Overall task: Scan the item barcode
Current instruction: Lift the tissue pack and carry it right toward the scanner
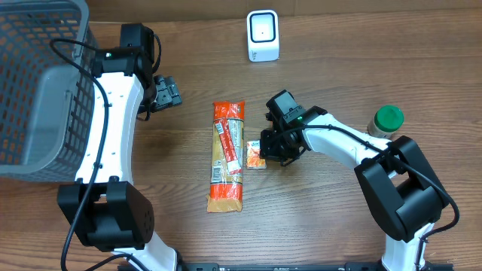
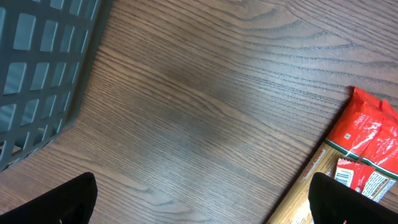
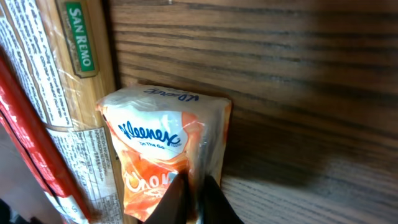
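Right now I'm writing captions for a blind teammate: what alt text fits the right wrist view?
The right gripper has its two dark fingertips pinched on the near edge of an orange-and-white Kleenex pack, which lies on a dark wooden table. A San Remo pasta packet lies alongside on the pack's left.

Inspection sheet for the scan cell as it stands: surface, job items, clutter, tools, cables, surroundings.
Surface: wooden table, no spills seen.
Job's things: Kleenex pack lying against the pasta packet; white scanner upright at the far side.
Clutter: grey basket at left; green-lidded jar at right.
Tools: left tool open, empty, near the basket; right tool shut on the Kleenex pack's wrapper.
Cables: black cable looping from the left arm over the basket.
Surroundings: nothing seen.
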`<state>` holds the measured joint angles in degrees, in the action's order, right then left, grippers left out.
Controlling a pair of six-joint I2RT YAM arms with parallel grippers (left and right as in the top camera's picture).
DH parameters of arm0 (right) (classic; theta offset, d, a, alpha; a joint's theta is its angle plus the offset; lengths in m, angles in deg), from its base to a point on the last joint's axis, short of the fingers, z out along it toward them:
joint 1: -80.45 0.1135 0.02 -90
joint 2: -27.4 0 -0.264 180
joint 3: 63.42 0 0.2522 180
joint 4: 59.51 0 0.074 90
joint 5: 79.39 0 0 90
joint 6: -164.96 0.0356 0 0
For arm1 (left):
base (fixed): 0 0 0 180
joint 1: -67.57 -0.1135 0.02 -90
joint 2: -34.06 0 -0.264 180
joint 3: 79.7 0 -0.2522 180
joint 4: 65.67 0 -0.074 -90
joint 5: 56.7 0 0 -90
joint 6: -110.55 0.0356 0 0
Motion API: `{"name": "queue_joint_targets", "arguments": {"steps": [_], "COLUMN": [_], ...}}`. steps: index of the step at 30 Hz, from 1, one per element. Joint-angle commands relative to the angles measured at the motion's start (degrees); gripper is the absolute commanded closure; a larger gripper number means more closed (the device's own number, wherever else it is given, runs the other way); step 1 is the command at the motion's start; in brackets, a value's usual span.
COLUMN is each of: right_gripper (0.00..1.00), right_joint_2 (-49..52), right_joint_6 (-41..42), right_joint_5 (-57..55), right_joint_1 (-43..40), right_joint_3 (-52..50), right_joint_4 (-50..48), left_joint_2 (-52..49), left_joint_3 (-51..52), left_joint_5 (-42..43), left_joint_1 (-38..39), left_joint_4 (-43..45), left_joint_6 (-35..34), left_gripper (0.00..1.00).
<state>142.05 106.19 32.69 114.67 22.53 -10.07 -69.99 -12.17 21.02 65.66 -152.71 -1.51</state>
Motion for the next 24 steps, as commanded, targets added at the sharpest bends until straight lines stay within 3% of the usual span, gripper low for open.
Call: {"name": "queue_joint_targets", "arguments": {"steps": [1, 13, 19, 24], "right_gripper": [0.96, 0.96, 0.96, 0.96], "right_joint_2": [0.33, -10.1, -13.77, -14.69], "right_joint_6": [-0.17, -26.67, -42.88, -62.03], "right_joint_5": [0.72, 36.92, 52.61, 66.18], "right_joint_1": [-0.59, -13.25, -17.27, -20.98], "right_joint_3": [-1.6, -1.57, -1.57, -1.57], "right_joint_4": [1.57, 6.67, 15.91, 28.48], "left_joint_2": [0.07, 0.07, 0.07, 0.07], "left_joint_3": [0.15, 0.15, 0.15, 0.15], "left_joint_5": [-0.55, -0.55, -0.55, -0.55], "left_joint_1": [0.07, 0.07, 0.07, 0.07], "left_joint_4": [0.04, 0.04, 0.04, 0.04], "left_joint_6": [0.85, 0.85, 0.85, 0.85], "left_gripper": [0.0, 0.0, 0.0, 0.0]}}
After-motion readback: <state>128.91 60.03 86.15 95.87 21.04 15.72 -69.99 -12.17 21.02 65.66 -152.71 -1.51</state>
